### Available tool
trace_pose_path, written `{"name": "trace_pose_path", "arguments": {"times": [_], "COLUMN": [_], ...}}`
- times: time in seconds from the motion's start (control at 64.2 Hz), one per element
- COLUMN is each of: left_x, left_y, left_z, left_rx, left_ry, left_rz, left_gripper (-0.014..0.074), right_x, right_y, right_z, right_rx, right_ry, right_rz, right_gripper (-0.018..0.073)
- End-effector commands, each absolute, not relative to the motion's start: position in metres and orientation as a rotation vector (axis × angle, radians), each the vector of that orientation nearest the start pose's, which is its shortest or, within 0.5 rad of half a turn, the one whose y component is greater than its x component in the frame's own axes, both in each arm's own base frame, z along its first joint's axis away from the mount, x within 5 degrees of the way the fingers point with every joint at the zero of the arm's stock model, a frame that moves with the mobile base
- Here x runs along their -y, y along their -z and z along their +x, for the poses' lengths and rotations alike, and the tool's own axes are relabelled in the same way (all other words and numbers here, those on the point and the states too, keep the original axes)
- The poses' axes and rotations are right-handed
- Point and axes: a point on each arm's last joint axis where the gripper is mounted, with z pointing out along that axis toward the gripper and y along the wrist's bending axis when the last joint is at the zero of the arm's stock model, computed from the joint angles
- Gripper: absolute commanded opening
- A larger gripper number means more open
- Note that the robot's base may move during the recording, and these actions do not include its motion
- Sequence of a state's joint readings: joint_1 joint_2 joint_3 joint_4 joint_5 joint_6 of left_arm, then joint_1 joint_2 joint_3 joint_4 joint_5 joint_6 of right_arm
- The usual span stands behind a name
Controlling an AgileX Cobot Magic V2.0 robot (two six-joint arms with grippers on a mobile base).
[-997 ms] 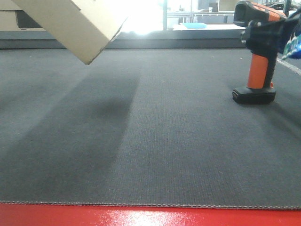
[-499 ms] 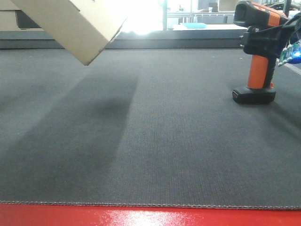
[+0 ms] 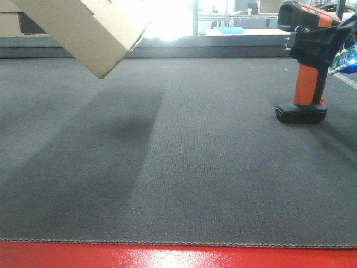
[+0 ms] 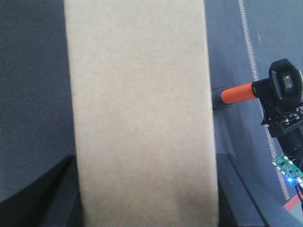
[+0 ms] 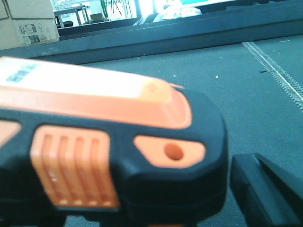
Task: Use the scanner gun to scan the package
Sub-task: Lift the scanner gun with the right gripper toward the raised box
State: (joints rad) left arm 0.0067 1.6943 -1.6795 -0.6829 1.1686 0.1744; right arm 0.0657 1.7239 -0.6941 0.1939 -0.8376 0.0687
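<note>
- Two pincers are in front of you, one at each task item.
- Your left pincer (image 4: 149, 163) has hold of the box (image 3: 83, 28). In the left wrist view its dark fingers (image 4: 42, 198) press against both sides of the cardboard at the bottom of the frame, open only as wide as the box.
- In the front view the box hangs in the upper left of the frame. It is clear of the worktop (image 3: 195, 167) and tilted so one corner points down, with a soft shadow on the grey mat beneath it.
- The scanner (image 3: 305, 84) stands upright at the right of the front view. Its flat black base is on the worktop and its orange handle rises to the black head in the upper right.
- Your right pincer (image 3: 313, 49) sits around the top of that handle, just under the head. You cannot tell from these views whether it presses on the scanner or only brackets it.
- In the right wrist view the scanner's orange-and-black head fills most of the frame, with one black finger (image 5: 265, 189) in the lower right corner.
- In the left wrist view the scanner shows to the right of the box, its base hidden behind the cardboard edge.
- A small green circuit board (image 3: 347, 58) with a blue light sits at the right edge of the front view, beside the right pincer.
- A red strip (image 3: 178, 257) runs along the bottom of the front view.
</note>
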Motion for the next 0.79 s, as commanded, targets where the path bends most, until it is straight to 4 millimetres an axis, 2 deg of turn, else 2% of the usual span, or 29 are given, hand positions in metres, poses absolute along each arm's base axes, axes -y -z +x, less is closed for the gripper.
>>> {"name": "trace_pose_path", "arguments": {"times": [0.0,0.047,0.296,0.343,0.421,0.592,0.779], "left_x": [0.052,0.052,0.052,0.053,0.053,0.053,0.053], "left_y": [-0.385,-0.385,-0.385,-0.385,-0.385,-0.384,-0.384], "left_z": [0.359,0.359,0.358,0.358,0.357,0.356,0.356], "left_rx": [-2.459,-2.459,-2.463,-2.465,-2.475,-2.485,-2.489], "left_ry": [0.858,0.858,0.861,0.862,0.866,0.871,0.872], "left_rz": [0.068,0.068,0.071,0.072,0.078,0.084,0.086], "left_gripper": [-0.0111,-0.0111,-0.0111,-0.0111,-0.0111,-0.0111,-0.0111], "right_x": [-0.007,-0.007,-0.007,-0.007,-0.007,-0.007,-0.013], "right_y": [-0.200,-0.200,-0.207,-0.211,-0.221,-0.263,-0.313], "right_z": [0.337,0.337,0.335,0.334,0.330,0.315,0.307], "right_rx": [-1.634,-1.634,-1.627,-1.625,-1.609,-1.535,-1.569], "right_ry": [-0.075,-0.075,-0.080,-0.079,-0.076,-0.042,0.006], "right_rz": [0.225,0.225,0.226,0.221,0.210,0.151,-0.004], "right_gripper": [0.0442,0.0373,-0.0122,-0.0169,-0.0155,-0.0153,-0.0153]}}
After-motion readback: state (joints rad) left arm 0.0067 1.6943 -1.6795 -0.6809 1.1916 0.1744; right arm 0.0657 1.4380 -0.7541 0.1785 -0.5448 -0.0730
